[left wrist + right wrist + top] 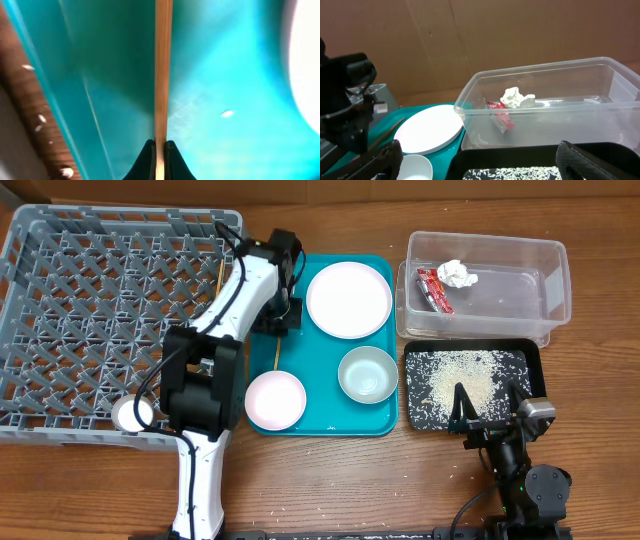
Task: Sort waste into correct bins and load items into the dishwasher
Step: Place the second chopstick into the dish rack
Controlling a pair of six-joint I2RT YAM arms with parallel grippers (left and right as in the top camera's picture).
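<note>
Wooden tabletop fills the overhead view, with the grey dish rack (100, 310) at the left, the teal tray (322, 423) in the middle and both bins at the right. Sorting looks finished: the red wrapper (434, 288) and paper ball (457, 274) lie in the clear tub (555, 280), and the rice (460, 375) is spread over the black tray (535, 360). The plate (348, 299), pink bowl (275, 400) and green bowl (367, 374) sit on the teal tray, so loading is the step in hand. The left gripper (284, 318) is down at that tray's left side on a chopstick (277, 352). The right gripper (489, 402) hovers over the black tray, fingers wide and empty.

From the left wrist, the fingertips (145, 162) are narrowed onto the chopstick (163, 70), which runs straight up the frame between them. Whether it rests on the teal floor or just clears it, I cannot tell.

From the right wrist, a cardboard wall (520, 35) stands behind the tub, with the wrapper and ball inside. The black fingers (385, 160) are spread to the lower corners with nothing between them.

Next, I judge, comes a straight lift with a firm pinch — so thin a stick could pivot — then a carry left to the rack, lowering it among the pegs.
</note>
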